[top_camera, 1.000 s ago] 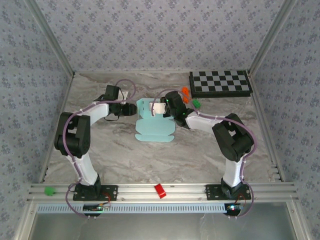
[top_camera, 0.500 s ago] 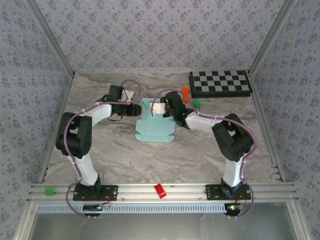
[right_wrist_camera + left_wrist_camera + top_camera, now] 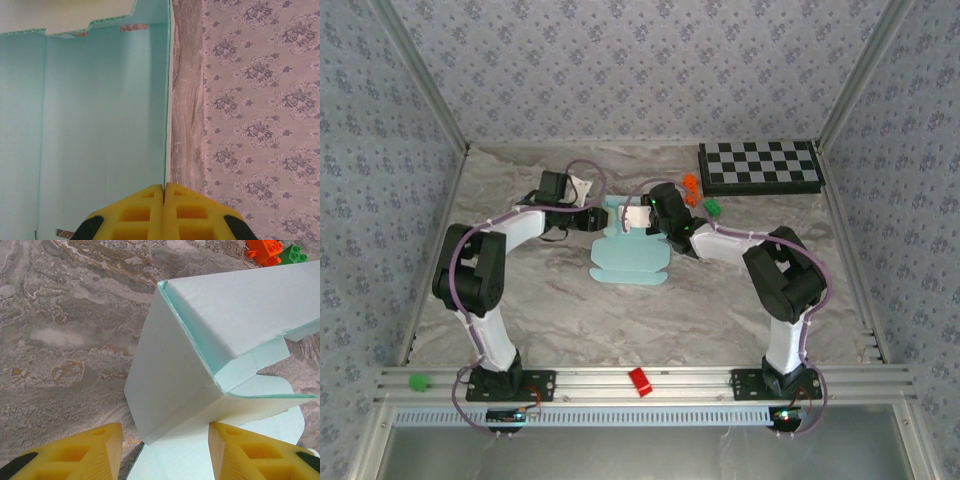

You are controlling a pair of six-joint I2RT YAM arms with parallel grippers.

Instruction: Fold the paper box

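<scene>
The paper box is a pale aqua card sheet lying mid-table with its far end folded up. My right gripper holds that raised end from the right. In the right wrist view its yellow fingers are shut on the thin edge of an upright panel. My left gripper is at the box's left side. In the left wrist view it stands open, with the folded corner of the paper box just ahead between the fingers. The right fingertip touches the raised wall's underside.
A black-and-white checkered board lies at the back right. Orange bricks and a green one sit right behind my right gripper. A red piece and a green piece rest on the front rail. Patterned walls close in three sides.
My left gripper has moved right, from clear of the box to its left edge. The right gripper has kept its hold, almost still.
</scene>
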